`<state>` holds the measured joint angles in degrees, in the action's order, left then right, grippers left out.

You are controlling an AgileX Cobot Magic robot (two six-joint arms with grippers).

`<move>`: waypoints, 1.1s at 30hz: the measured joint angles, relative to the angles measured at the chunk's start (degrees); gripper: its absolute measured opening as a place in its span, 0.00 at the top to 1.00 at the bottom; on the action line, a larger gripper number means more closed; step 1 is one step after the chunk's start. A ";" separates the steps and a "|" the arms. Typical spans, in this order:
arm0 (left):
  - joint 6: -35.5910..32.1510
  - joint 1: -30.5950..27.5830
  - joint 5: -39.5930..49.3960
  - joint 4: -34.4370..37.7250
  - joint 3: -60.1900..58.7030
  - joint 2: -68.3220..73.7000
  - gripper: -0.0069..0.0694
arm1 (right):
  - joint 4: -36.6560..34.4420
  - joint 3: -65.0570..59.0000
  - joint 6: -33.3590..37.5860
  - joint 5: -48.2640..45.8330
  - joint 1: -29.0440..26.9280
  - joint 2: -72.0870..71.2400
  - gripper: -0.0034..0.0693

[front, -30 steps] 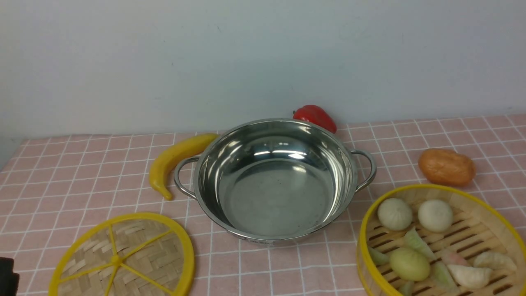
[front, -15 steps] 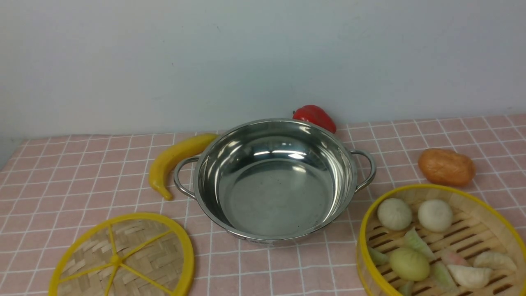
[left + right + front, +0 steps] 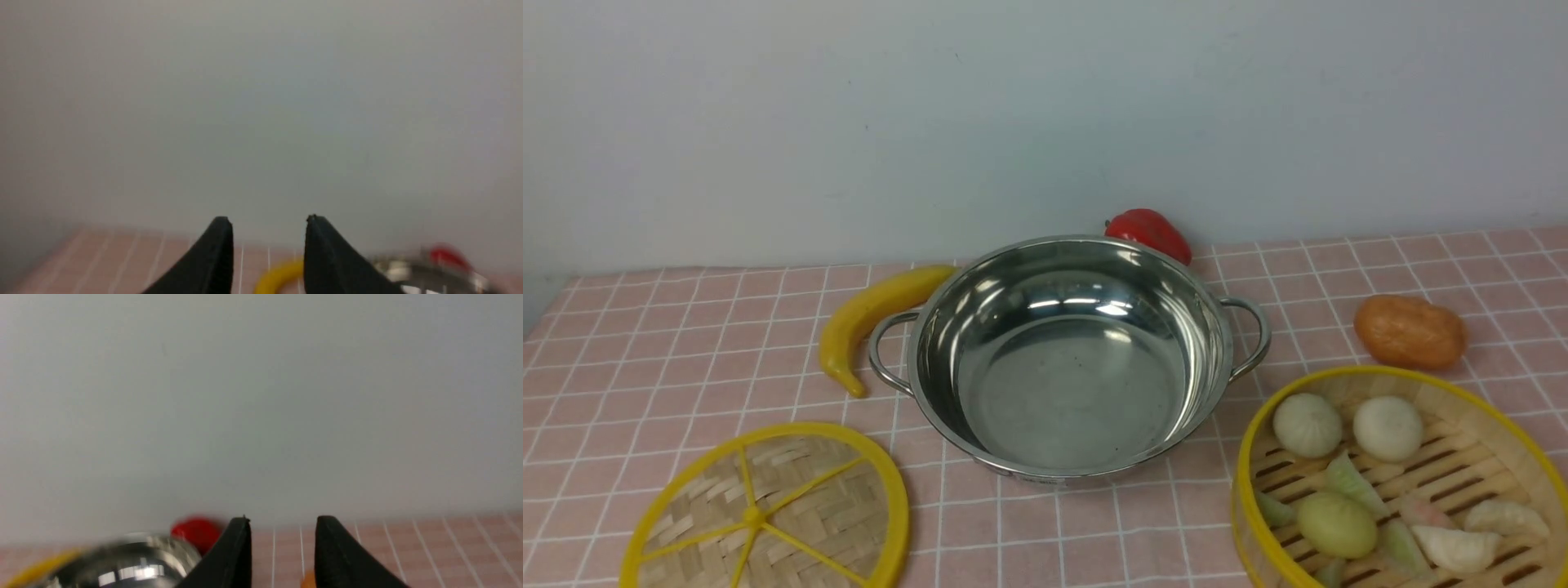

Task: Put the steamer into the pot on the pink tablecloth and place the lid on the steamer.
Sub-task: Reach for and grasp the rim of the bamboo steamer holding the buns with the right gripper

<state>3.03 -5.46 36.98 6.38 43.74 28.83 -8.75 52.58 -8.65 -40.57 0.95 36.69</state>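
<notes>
The steel pot (image 3: 1068, 359) stands empty in the middle of the pink tablecloth (image 3: 645, 359). The steamer (image 3: 1401, 482), holding several pale buns and dumplings, sits at the front right. The woven lid (image 3: 768, 510) lies flat at the front left. Neither gripper shows in the front view. In the left wrist view my left gripper (image 3: 268, 222) is open and empty, raised and facing the wall; the pot (image 3: 425, 271) is blurred beyond it. In the right wrist view my right gripper (image 3: 282, 522) is open and empty, with the pot (image 3: 130, 563) to one side.
A yellow banana (image 3: 870, 314) lies against the pot's left handle. A red pepper (image 3: 1150, 231) sits behind the pot by the wall. A brown potato (image 3: 1410, 331) lies behind the steamer. A grey wall closes the back of the table.
A dark part of my left arm at the front view's lower left edge a second ago has left the view. The objects have not moved.
</notes>
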 joint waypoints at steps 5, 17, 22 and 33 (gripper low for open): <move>-0.08 0.00 14.29 0.19 0.51 10.17 0.59 | 3.32 0.54 0.07 -15.51 0.00 11.56 0.62; -5.22 0.00 19.88 0.57 0.51 27.43 0.59 | 10.27 -3.41 0.07 -11.90 0.00 38.33 0.62; -5.61 0.00 18.49 0.63 0.51 28.23 0.59 | 11.98 -3.57 0.07 -7.43 0.00 44.30 0.62; -6.83 0.00 18.23 0.68 0.51 28.28 0.59 | 13.59 -3.57 0.07 0.79 -0.67 55.31 0.62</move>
<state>-3.81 -5.46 55.21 7.06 44.25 57.12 4.84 49.01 -8.59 -39.78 0.28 92.00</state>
